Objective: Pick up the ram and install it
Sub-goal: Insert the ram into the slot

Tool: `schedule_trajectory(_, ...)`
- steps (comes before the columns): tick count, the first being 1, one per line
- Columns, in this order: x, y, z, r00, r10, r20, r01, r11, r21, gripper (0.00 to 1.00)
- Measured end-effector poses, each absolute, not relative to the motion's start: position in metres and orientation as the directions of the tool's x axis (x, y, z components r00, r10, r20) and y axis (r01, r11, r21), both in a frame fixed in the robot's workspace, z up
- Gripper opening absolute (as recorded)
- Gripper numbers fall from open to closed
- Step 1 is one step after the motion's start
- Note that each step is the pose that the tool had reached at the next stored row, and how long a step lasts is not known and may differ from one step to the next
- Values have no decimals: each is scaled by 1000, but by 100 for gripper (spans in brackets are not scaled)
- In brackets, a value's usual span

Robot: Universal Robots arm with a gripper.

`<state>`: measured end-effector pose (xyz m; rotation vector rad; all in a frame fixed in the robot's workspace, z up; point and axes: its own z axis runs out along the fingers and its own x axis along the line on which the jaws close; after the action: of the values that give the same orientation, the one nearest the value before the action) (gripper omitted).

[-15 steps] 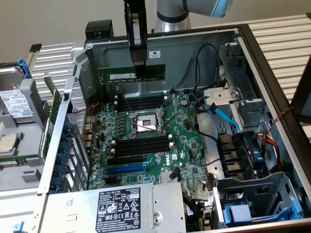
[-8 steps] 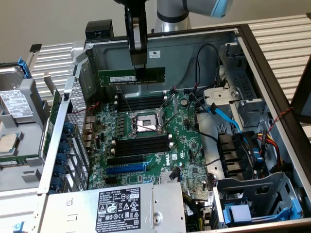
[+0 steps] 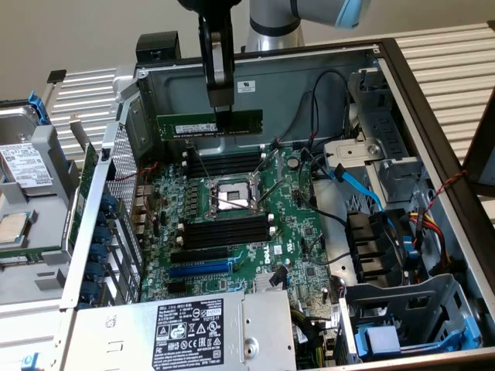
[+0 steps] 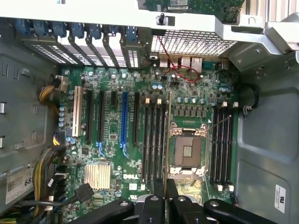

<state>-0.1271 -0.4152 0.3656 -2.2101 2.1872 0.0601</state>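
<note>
Because the ram (image 3: 193,124) looks light, stiff yet fragile, the gripper (image 3: 224,116) clamps its upper edge near mid-length, at twelve o'clock from the CPU socket (image 3: 232,195).

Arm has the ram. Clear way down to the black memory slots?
Probably yes: the gripper holds the ram above the open case; the black memory slots beneath look empty, and the cables lie toward the exterior view's right.

Bright, even light in both views; the pale slatted metal surface (image 3: 448,54) glares, the grey case's rear wall (image 3: 286,69) lies shaded behind the dark-green ram strip (image 3: 186,125)
</note>
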Motion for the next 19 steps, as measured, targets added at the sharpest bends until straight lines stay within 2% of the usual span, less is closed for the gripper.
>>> schedule_trajectory(19,-131,-405,342,13,-999,-38,-1000,-13,-13,14)
